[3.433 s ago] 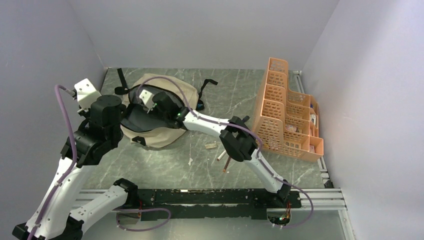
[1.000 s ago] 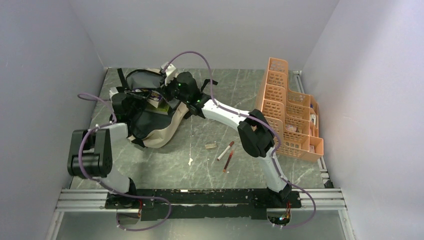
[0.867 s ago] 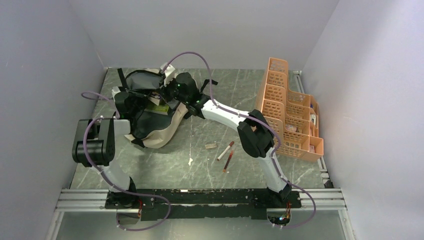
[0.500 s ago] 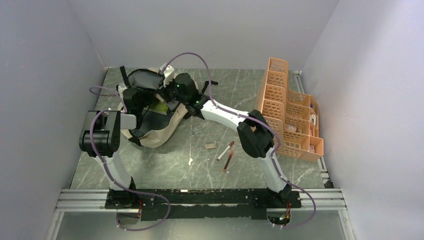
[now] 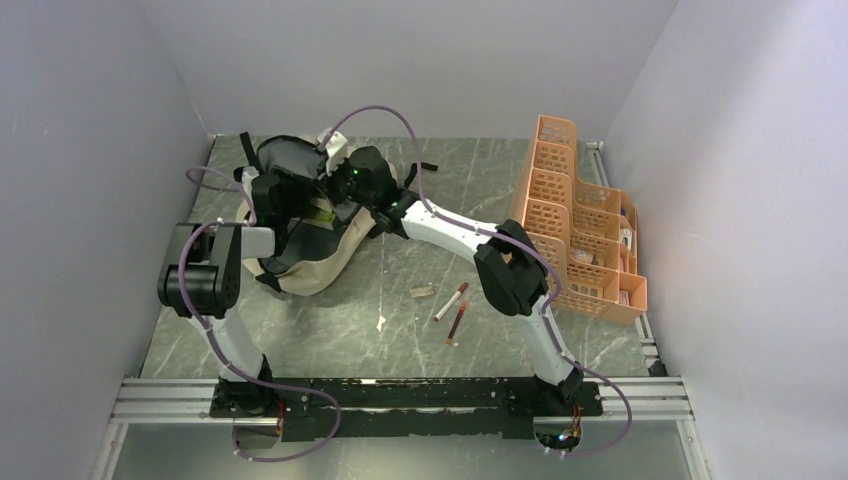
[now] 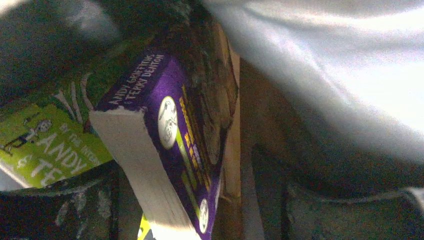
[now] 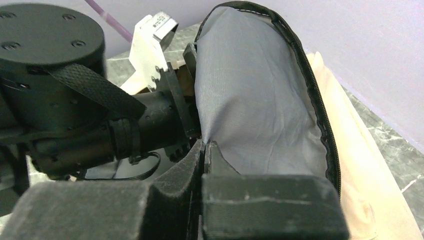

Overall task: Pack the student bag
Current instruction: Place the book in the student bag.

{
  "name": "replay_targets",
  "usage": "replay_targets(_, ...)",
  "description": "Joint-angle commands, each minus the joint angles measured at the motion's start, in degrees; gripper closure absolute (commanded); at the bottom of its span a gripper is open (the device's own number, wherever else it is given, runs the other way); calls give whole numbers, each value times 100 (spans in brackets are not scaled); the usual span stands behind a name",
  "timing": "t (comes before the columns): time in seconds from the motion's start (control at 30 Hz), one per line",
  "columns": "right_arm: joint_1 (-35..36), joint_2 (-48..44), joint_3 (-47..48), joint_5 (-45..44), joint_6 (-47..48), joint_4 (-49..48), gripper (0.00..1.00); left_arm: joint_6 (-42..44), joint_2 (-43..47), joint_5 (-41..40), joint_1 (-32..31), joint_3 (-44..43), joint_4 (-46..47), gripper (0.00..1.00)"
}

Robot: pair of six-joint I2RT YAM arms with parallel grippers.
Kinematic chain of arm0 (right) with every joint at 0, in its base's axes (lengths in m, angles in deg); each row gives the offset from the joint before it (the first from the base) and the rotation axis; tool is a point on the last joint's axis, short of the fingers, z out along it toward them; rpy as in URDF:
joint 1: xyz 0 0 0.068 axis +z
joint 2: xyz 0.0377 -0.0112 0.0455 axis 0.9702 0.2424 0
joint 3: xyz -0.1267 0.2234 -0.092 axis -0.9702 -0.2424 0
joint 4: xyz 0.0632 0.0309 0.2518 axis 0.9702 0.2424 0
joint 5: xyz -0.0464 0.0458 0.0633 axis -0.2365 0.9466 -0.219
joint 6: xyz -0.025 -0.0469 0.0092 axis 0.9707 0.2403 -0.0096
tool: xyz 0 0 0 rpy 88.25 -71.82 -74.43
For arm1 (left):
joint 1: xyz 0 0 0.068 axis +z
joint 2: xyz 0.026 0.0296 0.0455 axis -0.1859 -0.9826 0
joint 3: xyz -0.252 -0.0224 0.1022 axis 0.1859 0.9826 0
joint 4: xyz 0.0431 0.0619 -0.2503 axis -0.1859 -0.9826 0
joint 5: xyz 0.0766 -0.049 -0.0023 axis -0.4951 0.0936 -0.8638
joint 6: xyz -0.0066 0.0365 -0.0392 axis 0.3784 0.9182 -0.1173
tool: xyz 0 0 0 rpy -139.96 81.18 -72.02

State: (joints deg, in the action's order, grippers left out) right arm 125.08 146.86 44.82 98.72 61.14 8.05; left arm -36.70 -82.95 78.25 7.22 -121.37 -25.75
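1. The student bag (image 5: 318, 262) lies at the far left of the table (image 5: 400, 345). Its long axis runs near to far, with the mouth upward and the flap raised at the far end.
2. There is one bag, with two paperbacks inside: a purple book (image 6: 175, 145) and a green book (image 6: 45, 145).
3. The bag is soft beige fabric with a grey woven lining and a black zipper edge.
4. The right gripper (image 7: 204, 150) is clenched on the flap's lining. The left gripper (image 5: 300, 198) reaches into the mouth; its jaws stand open.

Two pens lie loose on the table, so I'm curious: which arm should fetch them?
Probably the left arm. The right arm's jaws are shut on the student bag's flap, holding it open; the left jaws stand open over the books inside, free to fetch the pens.
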Motion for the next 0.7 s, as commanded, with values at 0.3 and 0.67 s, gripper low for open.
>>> replay_targets(0.3,116,-192,165,-10,297,97,100,904,2419,277,164,632,-2496,15)
replay_targets(0.67,103,-494,-433,-259,862,8,100,2051,5606,-510,200,1197,-6073,16)
